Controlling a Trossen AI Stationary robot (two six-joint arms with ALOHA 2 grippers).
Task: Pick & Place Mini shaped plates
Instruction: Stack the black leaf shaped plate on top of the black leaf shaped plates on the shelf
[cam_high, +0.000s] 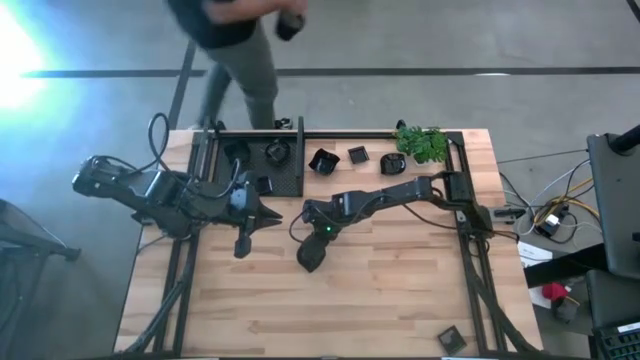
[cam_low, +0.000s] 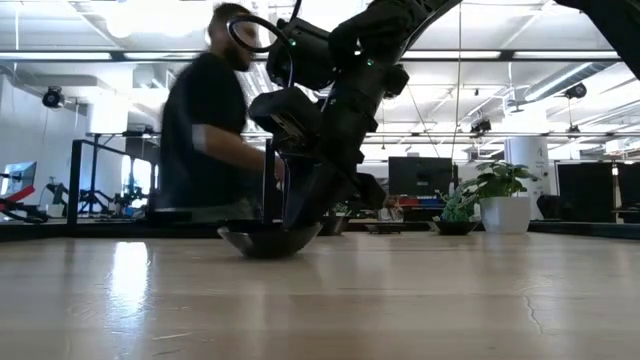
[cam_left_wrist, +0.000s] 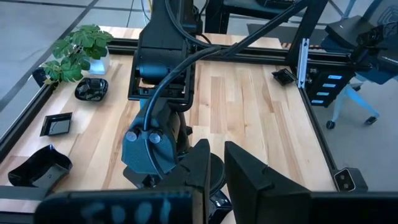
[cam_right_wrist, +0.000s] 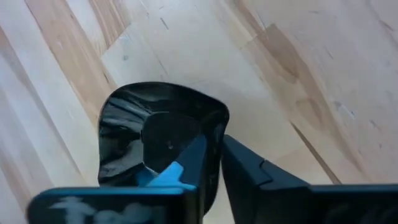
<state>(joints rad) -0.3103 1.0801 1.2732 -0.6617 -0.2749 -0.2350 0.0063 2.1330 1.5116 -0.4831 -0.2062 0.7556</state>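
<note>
My right gripper (cam_high: 312, 245) is over the middle of the table, shut on a rounded glossy black mini plate (cam_high: 310, 258) (cam_right_wrist: 149, 137). In the low view this plate (cam_low: 268, 241) sits low on the wood under the gripper (cam_low: 300, 215). Three more mini plates (cam_high: 322, 160) (cam_high: 357, 155) (cam_high: 392, 163) rest on the far part of the table. Others lie on the black tray (cam_high: 290, 185) at the far left. My left gripper (cam_high: 270, 220) (cam_left_wrist: 217, 165) waits left of the held plate with its fingers nearly together, touching nothing. My right gripper pinches the rounded plate by its rim (cam_right_wrist: 216, 134), with one finger (cam_right_wrist: 186, 162) inside the bowl and the other (cam_right_wrist: 249, 168) outside. The fingers come from above, pointing down. In the low view the plate's underside (cam_low: 268, 254) is at the tabletop and roughly level.
A small green plant (cam_high: 420, 143) stands at the far right corner. One square mini plate (cam_high: 449, 338) lies at the near right edge. A person (cam_high: 240, 50) stands beyond the far edge, behind the tray. Bare wood spans the near half of the table (cam_high: 330, 310).
</note>
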